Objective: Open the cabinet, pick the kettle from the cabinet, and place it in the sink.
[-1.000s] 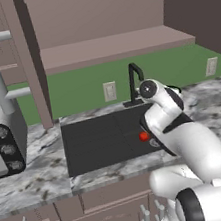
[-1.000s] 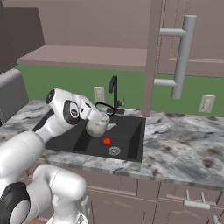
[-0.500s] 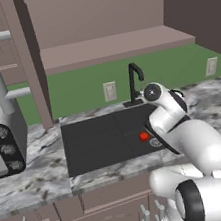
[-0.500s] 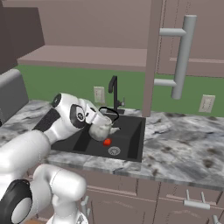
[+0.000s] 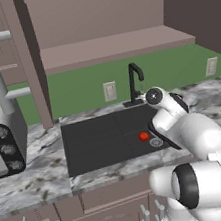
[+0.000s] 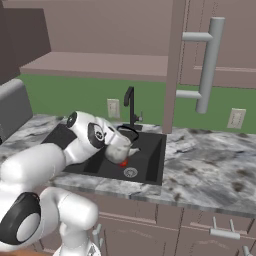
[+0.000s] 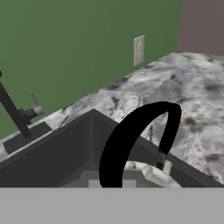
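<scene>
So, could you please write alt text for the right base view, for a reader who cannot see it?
A white robot arm holds a small silvery kettle over the dark sink, just above a small red ball near the drain. Behind stand a black faucet, a green wall, and the open cabinet.

Light: even, flat rendering is covering all views
Shadows: none are showing
Glare: none
Focus: the thin black arched kettle handle (image 7: 135,140) is looking soft-edged up close
</scene>
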Available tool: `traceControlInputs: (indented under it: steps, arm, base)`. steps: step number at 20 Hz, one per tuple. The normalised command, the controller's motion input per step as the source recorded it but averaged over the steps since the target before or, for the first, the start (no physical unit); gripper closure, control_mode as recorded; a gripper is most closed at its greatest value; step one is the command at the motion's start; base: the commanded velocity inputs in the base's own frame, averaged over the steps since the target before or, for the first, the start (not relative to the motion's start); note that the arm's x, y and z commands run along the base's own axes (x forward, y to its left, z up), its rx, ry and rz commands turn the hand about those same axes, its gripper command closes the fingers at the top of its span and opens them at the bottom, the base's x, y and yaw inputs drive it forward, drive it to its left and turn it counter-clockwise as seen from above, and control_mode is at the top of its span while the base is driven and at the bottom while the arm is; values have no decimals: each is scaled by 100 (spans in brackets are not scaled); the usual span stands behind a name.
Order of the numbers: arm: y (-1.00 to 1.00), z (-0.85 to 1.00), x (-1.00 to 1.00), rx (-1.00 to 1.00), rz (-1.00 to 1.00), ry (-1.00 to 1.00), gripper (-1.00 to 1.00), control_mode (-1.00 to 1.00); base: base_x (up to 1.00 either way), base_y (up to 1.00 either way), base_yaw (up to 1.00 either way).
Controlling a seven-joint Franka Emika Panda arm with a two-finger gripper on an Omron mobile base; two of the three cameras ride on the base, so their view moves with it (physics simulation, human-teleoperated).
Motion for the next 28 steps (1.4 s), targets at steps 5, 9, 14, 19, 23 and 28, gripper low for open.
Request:
traceControlInputs:
  steps: [5,9,14,19,23,28]
  arm:
    - [-7,-16,22,0,11,13,100,-100]
    - [-5,-19,21,0,14,10,100,-100]
    - [-8,-16,24,0,13,6,100,-100]
    - [-10,-19,20,0,10,2,100,-100]
    - [-4,-24,17,0,7,0,100,-100]
    - [0,-23,24,0,1,0,100,-100]
  base:
    - [0,0,0]
    - [0,0,0]
    - [0,0,0]
    - [0,0,0]
    - [0,0,0]
    - [0,0,0]
